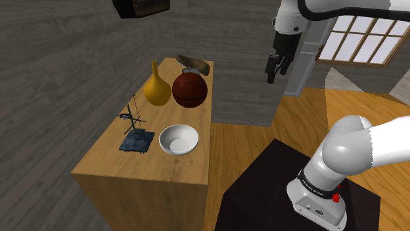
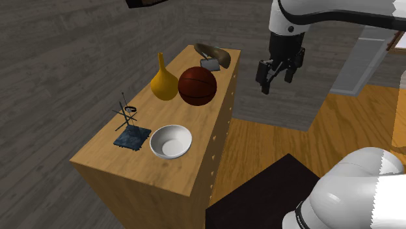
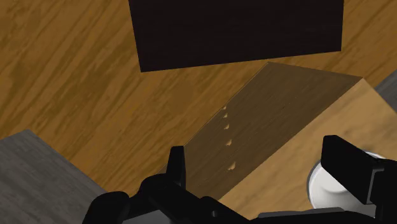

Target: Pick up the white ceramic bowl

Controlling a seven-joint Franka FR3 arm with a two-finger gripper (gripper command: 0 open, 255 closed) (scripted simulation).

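Note:
The white bowl (image 1: 179, 139) (image 2: 171, 141) stands upright near the front of a wooden dresser top (image 1: 115, 161) (image 2: 108, 151). My gripper (image 1: 276, 69) (image 2: 276, 75) hangs open and empty, high in the air beyond the dresser's right side in the shoulder view, well apart from the bowl. In the wrist view the gripper (image 3: 261, 168) has its fingers wide apart over the dresser's drawer front, and part of the bowl (image 3: 320, 185) peeks out beside the right finger (image 3: 347, 167).
Behind the bowl on the dresser are a brown basketball (image 1: 190, 90) (image 2: 197, 85), a yellow long-necked vase (image 1: 158, 87) (image 2: 164, 81) and a brown object (image 1: 194, 63). A thin metal stand on a blue base (image 1: 136, 134) (image 2: 130, 130) sits beside the bowl. My black stand (image 1: 263, 190) (image 3: 235, 32) is nearby.

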